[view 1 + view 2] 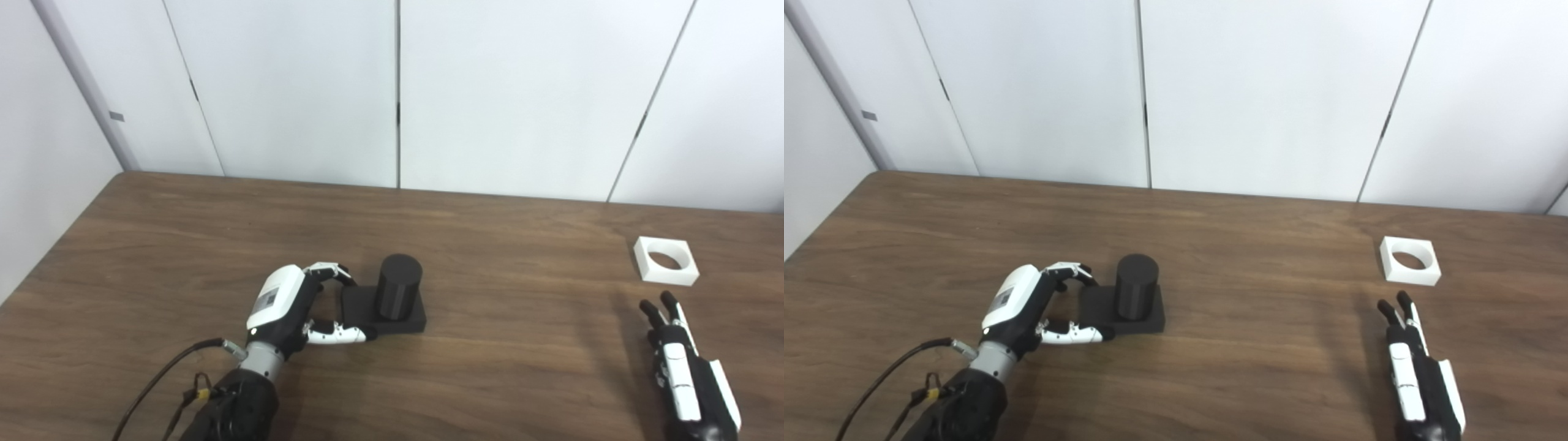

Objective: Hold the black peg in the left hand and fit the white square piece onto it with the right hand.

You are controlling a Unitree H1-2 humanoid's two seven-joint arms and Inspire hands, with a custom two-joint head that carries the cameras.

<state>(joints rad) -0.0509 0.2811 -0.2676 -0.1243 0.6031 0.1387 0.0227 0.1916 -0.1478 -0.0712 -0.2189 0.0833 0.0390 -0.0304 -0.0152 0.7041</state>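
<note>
The black peg (399, 286), a short upright cylinder on a flat square black base (361, 306), stands on the table left of centre. My left hand (288, 309) lies at the base's left end. Its fingers (334, 271) curl over the back left corner and its thumb (340, 334) presses along the front edge, so it grips the base on the table. The white square piece (666, 261), with a round hole, lies flat at the far right. My right hand (680, 361) is held open above the table just in front of the piece, not touching it.
The brown wooden table (502, 343) ends at a white panelled wall (398, 92) behind. The table's left edge runs diagonally at the far left. A black cable (165, 373) trails from my left wrist.
</note>
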